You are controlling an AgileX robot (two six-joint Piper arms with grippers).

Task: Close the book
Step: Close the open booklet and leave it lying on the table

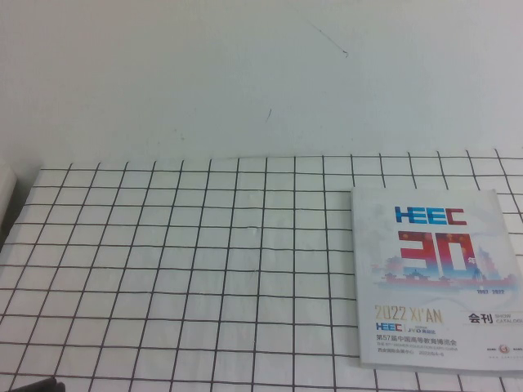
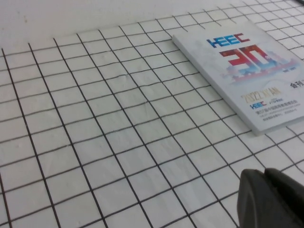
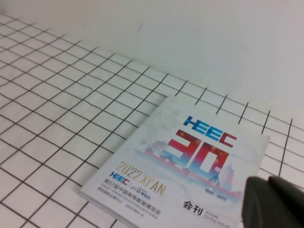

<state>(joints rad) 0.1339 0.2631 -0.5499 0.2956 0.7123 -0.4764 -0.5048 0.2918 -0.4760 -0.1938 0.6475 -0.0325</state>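
The book [image 1: 435,276] lies closed and flat on the right side of the gridded table, front cover up, with "HEEC 30" and "2022 XI'AN" printed on it. The left wrist view also has the book [image 2: 255,76], lying well away from my left gripper [image 2: 264,172], whose black fingers are pressed together over bare cloth with nothing in them. My right gripper [image 3: 268,179] hovers beside the book [image 3: 180,175], its fingers shut and empty. The high view shows neither gripper's fingers.
A white cloth with a black grid [image 1: 188,269] covers the table, and a plain white wall [image 1: 245,73] rises behind it. A dark piece of the robot [image 1: 29,384] shows at the bottom left edge of the high view.
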